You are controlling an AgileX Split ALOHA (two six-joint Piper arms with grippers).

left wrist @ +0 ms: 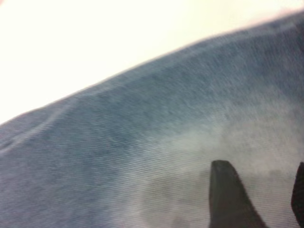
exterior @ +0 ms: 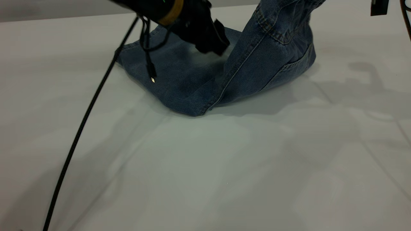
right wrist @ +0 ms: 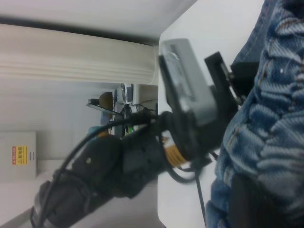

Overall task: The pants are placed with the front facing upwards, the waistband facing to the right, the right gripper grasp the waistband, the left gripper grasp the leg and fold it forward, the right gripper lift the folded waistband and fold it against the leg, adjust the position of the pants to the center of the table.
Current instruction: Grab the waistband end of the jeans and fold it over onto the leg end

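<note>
The pants [exterior: 192,80] are seen at the far middle of the white surface [exterior: 224,166], half flat and half raised. The leg end is spread flat on the surface at the exterior view's left, a pale faded patch showing on the denim, while the right half is pulled up off the surface in a steep tent, its side seam and tan stitching running up toward the top edge of the view. The gathered waistband [exterior: 289,19] is carried at the top of that raised part, and in the right wrist view its ruffled denim [right wrist: 275,118] is bunched right against the right hand [right wrist: 256,199], whose dark finger is pressed into the cloth; the right hand is clamped on the waistband. The left hand [exterior: 213,48] is held low over the flat leg, its black tip just above or touching the faded patch. In the left wrist view two dark fingertips [left wrist: 228,194] are seen set apart over the denim [left wrist: 142,142], nothing between them. A black cable [exterior: 83,122] is trailed from the left arm across the surface toward the near left edge.
</note>
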